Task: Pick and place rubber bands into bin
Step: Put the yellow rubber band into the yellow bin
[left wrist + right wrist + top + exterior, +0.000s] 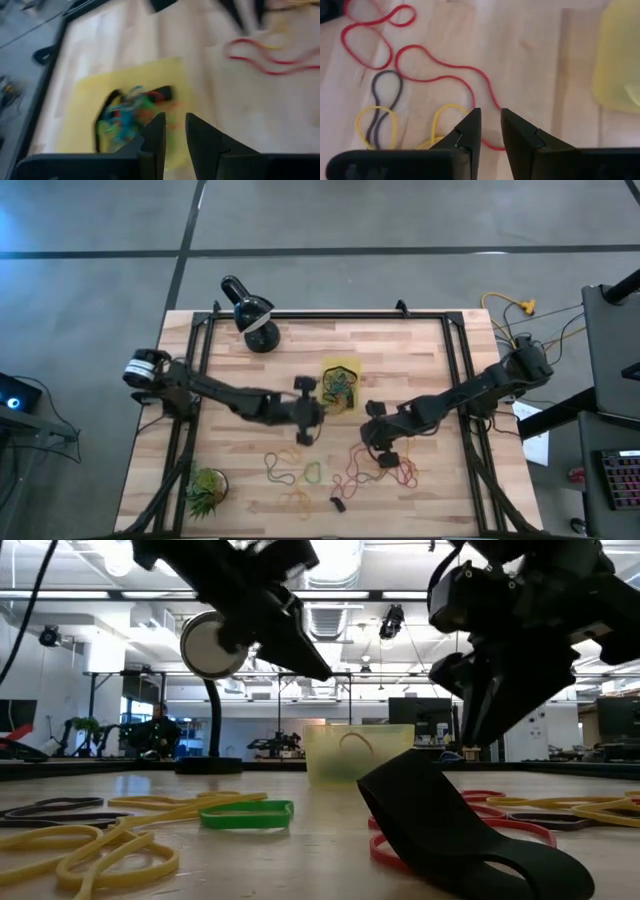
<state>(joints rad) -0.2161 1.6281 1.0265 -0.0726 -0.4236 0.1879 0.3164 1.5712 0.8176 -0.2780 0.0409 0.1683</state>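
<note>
Rubber bands (345,470) lie as thin floppy loops, red, yellow, green, orange and dark, scattered flat over the front half of the pale wood-plank bench (420,350); we also see a tangle of coloured ones already inside the bin (341,383). Bin is a small shallow yellow plastic tub, rectangular, slightly see-through in the low view, sitting mid-bench. Wide black band (450,825) curls up close to the low camera; flat green loop (246,812) beside yellow ones.

Left arm stretches in from the left edge, low and nearly straight, its left hand (174,134) hanging just at the bin's near-left rim, over the banded pile. Fingers stand a narrow slit apart, nothing between them that we can see.

Right arm reaches in from the right edge, elbow bent, right hand (490,126) pointed down over the bench right of the bin. Its fingers are also slightly parted, empty, tips just above a long wavy red band (445,67), with yellow loops (377,125) and a dark loop (387,90) beside it. Bin lies just off to one side of this hand.
</note>
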